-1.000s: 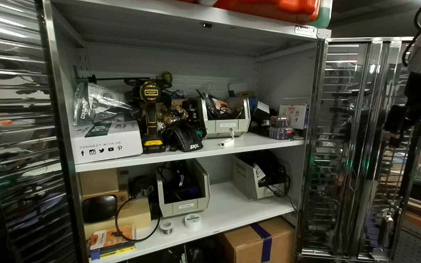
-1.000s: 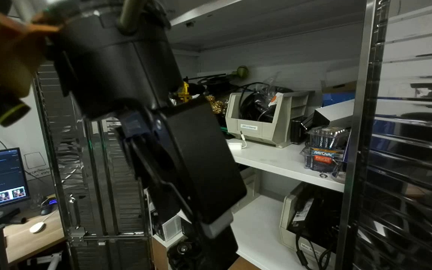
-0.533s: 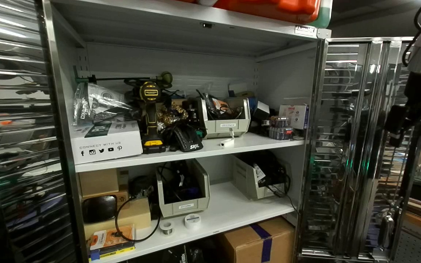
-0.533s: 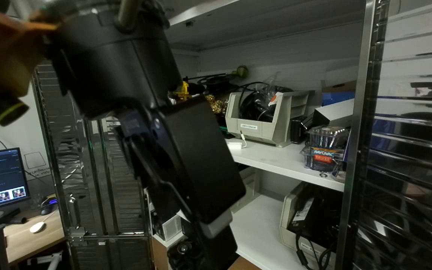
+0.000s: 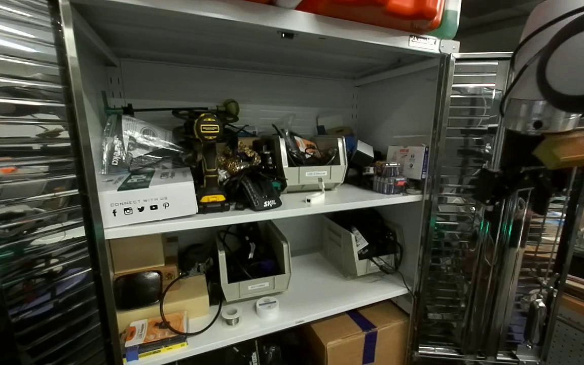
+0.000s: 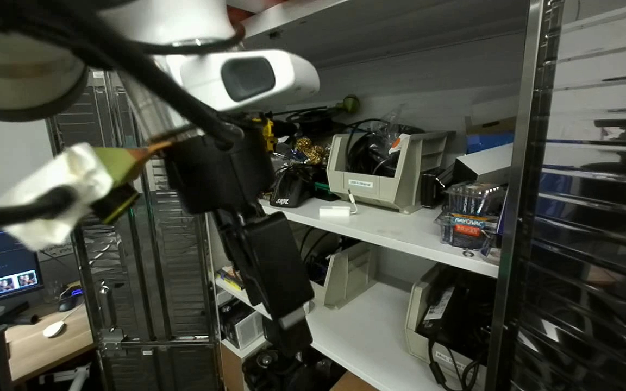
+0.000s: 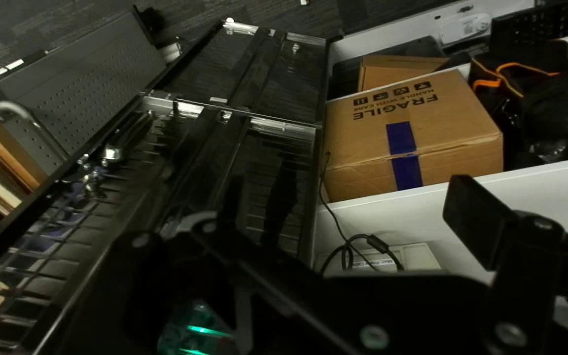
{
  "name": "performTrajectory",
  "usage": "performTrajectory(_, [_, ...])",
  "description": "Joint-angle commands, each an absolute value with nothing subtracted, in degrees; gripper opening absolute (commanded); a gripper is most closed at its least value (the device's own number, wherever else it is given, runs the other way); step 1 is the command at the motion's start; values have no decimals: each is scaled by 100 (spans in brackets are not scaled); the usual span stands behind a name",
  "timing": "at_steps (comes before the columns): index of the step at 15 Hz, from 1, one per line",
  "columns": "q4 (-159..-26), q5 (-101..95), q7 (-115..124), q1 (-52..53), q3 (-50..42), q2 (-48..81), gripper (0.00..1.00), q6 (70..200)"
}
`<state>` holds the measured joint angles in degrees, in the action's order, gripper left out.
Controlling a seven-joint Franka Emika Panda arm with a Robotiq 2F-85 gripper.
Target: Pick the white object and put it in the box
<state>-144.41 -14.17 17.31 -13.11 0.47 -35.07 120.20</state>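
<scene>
The white object (image 5: pixel 315 197) is a small adapter with a short cable sticking up. It lies on the upper shelf in front of a grey bin (image 5: pixel 315 176) with a label and cables inside. In an exterior view the white object (image 6: pixel 335 212) and the same bin (image 6: pixel 364 184) also show. My black gripper (image 5: pixel 512 198) hangs outside the cabinet, in front of the open door and well apart from the white object. In the wrist view my gripper (image 7: pixel 350 209) has its fingers wide apart with nothing between them. The white object is out of the wrist view.
The upper shelf holds a yellow-black drill (image 5: pixel 208 157), a white carton (image 5: pixel 147 197) and battery packs (image 5: pixel 389 180). More grey bins (image 5: pixel 254 286) stand on the lower shelf. Slatted metal doors (image 5: pixel 479 253) flank the cabinet. A cardboard box (image 7: pixel 402 118) sits at the bottom.
The arm and gripper have moved toward the cabinet, leftward in an exterior view and farther from the camera in an exterior view. The white object there is now uncovered; it has not moved.
</scene>
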Motion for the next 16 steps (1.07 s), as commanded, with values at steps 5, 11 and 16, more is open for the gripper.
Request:
performTrajectory(5, [-12694,-1412,3190,-1013,719,-1707,100,12540])
performTrajectory(11, [-10993,-1142,4105,-675,685,-369,100,12446])
performTrajectory(16, [-9789,-1092,4302,-188,588,638,100,12317])
